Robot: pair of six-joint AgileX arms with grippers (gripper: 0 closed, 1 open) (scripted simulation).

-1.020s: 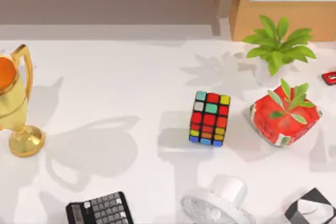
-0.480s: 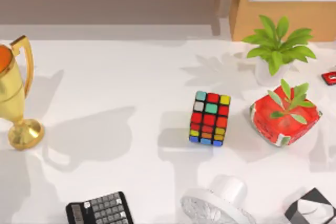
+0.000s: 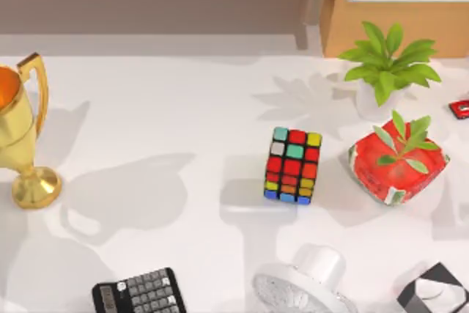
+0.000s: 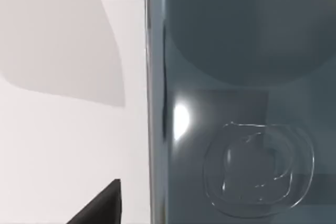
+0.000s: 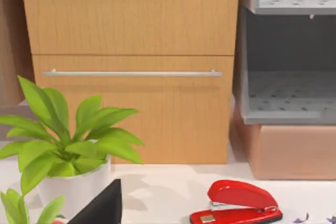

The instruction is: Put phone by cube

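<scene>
Top view: the cube (image 3: 293, 166) stands a little right of the frame's centre on the white surface (image 3: 183, 115), its top face showing teal, red, yellow, grey and orange stickers in a black frame. Just right of it, apart from it, sits a red pot (image 3: 398, 165) with a small green plant, and beyond that, at upper right, a leafy plant (image 3: 387, 60) in a white pot. A red stapler (image 3: 460, 108) is cut by the right edge. A gold trophy (image 3: 23, 137) stands at the left edge. Along the lower edge lie a black calculator (image 3: 139, 292) at lower left, a white round object (image 3: 304, 284) at lower centre and a black-and-white box (image 3: 435, 291) at lower right. A wooden cabinet (image 3: 399, 5) fills the upper right. Left wrist view: the phone (image 4: 241, 98) takes up the right two thirds of the frame, very close, its glossy blue-grey face and thin silvery edge running top to bottom, with the surface to its left; a dark finger (image 4: 102, 205) of the left end effector shows at lower left, and I cannot tell whether it is spread or pinching. Right wrist view: the cabinet drawer with a metal handle fills the upper left, the leafy plant sits at lower left, the stapler at lower right, and a dark finger (image 5: 102, 205) of the right end effector pokes in at the bottom; its state cannot be told.
</scene>
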